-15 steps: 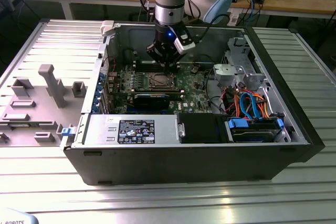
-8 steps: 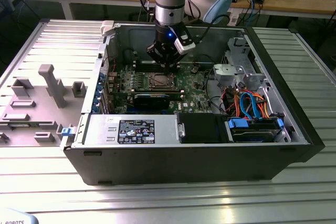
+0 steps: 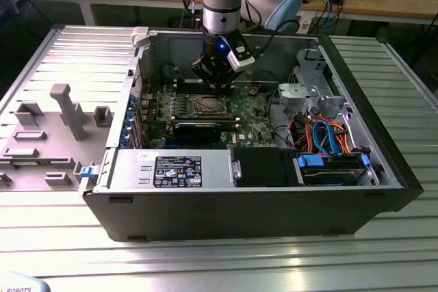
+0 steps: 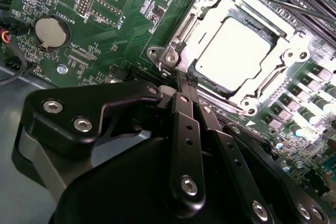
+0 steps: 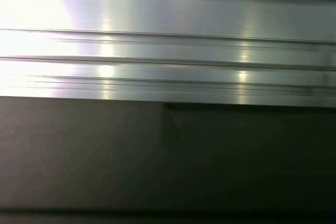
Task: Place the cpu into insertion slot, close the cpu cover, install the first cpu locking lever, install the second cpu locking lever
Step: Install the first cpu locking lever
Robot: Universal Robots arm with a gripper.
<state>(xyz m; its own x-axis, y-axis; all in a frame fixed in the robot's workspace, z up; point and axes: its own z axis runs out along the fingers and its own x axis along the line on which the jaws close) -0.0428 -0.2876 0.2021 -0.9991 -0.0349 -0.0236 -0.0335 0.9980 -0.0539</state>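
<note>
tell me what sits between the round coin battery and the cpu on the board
In the second wrist view, bare green circuit board with small chips and the cpu cover's silver rim lie between the coin battery and the cpu.

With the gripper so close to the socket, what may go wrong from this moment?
1. The gripper has its fingers together at the corner of the cpu cover; a small slip may scratch the green circuit board.
2. The cpu sits in the insertion slot under the cover; hard sideways pressure may shift it.
3. The thin locking lever lies close by and may be caught.
</note>
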